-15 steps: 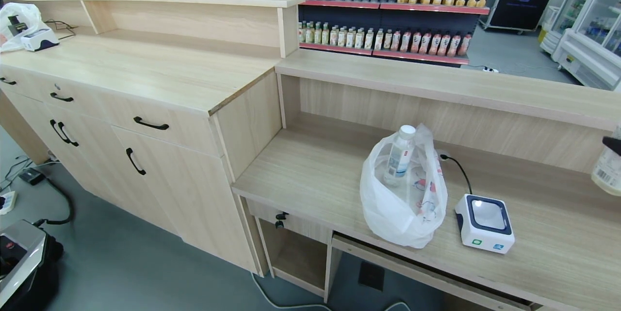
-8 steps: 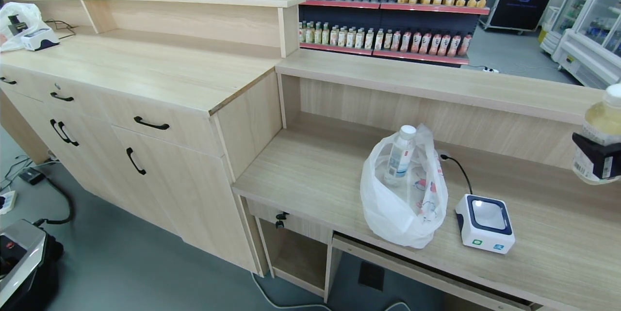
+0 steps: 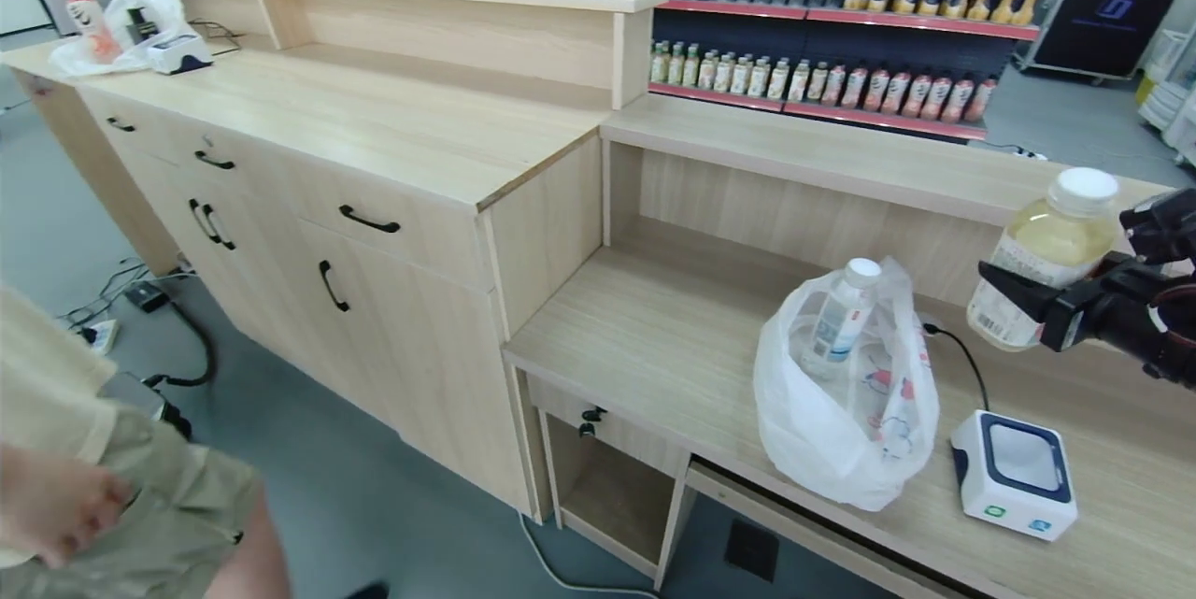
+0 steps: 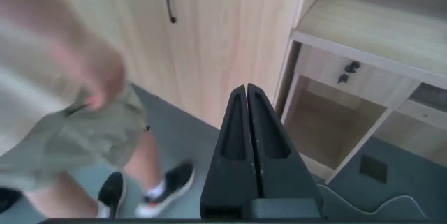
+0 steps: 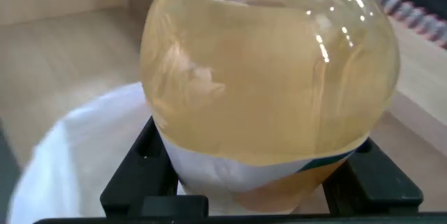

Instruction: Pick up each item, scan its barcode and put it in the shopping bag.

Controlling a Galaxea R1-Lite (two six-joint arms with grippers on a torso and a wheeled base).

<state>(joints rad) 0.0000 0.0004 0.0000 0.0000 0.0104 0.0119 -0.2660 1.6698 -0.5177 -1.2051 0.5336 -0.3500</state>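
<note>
— Head view first: where is the yellow juice bottle (image 3: 1051, 244)?
— In the air, tilted a little, over the surface (image 3: 654, 328) and to the right of the shopping bag (image 3: 846, 412). The right hand (image 3: 1018, 300) is clamped on its labelled lower half.
— And the scanner (image 3: 1014, 473)?
— It sits on the surface just beside the bag, below the held bottle. A water bottle (image 3: 836, 319) stands inside the bag.
— The left hand (image 4: 246, 102)?
— Fingers pressed together, holding nothing, above the floor in front of the cabinet.
</note>
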